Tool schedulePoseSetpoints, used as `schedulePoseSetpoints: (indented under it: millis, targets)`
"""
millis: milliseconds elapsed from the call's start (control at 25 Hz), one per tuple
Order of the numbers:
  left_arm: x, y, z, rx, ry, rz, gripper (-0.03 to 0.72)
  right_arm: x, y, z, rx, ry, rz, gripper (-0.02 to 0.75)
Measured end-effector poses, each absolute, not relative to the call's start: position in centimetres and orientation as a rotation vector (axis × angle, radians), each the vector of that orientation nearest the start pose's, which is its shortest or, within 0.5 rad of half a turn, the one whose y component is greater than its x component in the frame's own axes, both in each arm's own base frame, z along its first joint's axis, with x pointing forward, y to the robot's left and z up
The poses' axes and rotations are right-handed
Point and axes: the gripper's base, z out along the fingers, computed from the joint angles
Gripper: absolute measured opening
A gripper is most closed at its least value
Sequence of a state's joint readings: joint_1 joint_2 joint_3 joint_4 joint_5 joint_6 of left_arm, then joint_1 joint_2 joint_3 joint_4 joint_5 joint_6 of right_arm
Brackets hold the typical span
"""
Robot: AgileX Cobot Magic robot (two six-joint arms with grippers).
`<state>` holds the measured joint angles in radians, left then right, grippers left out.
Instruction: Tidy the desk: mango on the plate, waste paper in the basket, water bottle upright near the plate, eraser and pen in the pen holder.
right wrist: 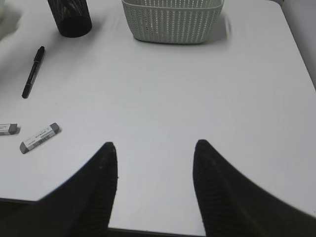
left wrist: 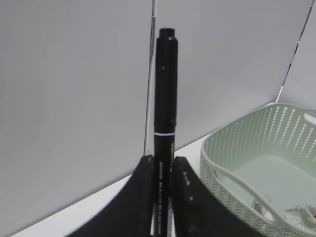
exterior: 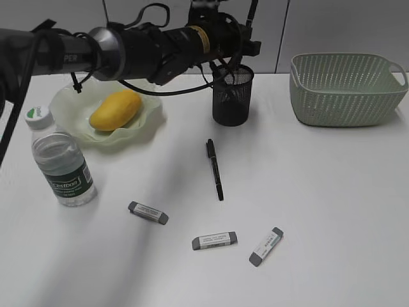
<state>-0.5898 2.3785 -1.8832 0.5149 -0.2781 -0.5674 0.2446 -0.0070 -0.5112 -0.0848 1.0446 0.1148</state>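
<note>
Here the left claw [left wrist: 163, 182] grips a black pen [left wrist: 164, 113] near its lower end, upright, above the pen holder [exterior: 232, 96]. The pen looks light, stiff and smooth; it might slip. The right claw [right wrist: 155, 173] hangs open over the surface [right wrist: 197, 108]. A second pen [exterior: 215, 169] and three erasers [exterior: 214, 240] lie there.
</note>
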Motion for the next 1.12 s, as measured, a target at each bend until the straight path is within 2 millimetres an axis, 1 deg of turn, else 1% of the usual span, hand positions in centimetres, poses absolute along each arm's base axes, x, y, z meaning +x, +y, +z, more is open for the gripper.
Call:
schedulePoseSetpoints:
  millis: [160,280,360,400,600,640,720,840,920,960,1080,1120]
  targets:
    - [46.0,-31.9,18.5,0.553,1.707,-0.59,0.064,-0.5,-0.8,28.2,-0.126,2.005,0.129,0.4]
    - [46.1,-31.9,18.2,0.553,1.72,-0.582,0.064,-0.5,-0.8,28.2,-0.126,2.005,0.129,0.398]
    - [46.1,-31.9,18.2,0.553,1.724,-0.58,0.086,-0.5,-0.8,28.2,-0.126,2.005,0.129,0.398]
    - [46.1,-31.8,18.2,0.553,1.726,-0.578,0.104,-0.5,-0.8,28.2,-0.126,2.005,0.129,0.398]
    - [46.1,-31.8,18.2,0.553,1.728,-0.576,0.282,-0.5,-0.8,28.2,-0.126,2.005,0.129,0.395]
    - [46.1,-31.8,18.1,0.552,1.73,-0.575,0.307,-0.5,-0.8,28.2,-0.126,2.005,0.129,0.395]
    - [46.1,-31.8,18.1,0.551,1.744,-0.565,0.347,-0.5,-0.8,28.2,-0.126,2.005,0.129,0.395]
    - [46.1,-31.5,18.3,0.545,1.779,-0.533,0.374,-0.5,-0.8,28.2,-0.126,2.005,0.129,0.395]
    - [46.0,-31.1,19.5,0.533,1.798,-0.505,0.386,-0.5,-0.8,28.2,-0.126,2.005,0.129,0.394]
    - [45.9,-30.9,20.6,0.522,1.8,-0.493,0.389,-0.5,-0.8,28.2,-0.126,2.005,0.129,0.393]
    - [44.8,-30.2,24.9,0.479,1.811,-0.46,0.393,-0.5,-0.8,28.2,-0.126,2.005,0.129,0.393]
    - [44.3,-29.9,26.7,0.466,1.819,-0.442,0.393,-0.5,-0.8,28.2,-0.126,2.005,0.129,0.393]
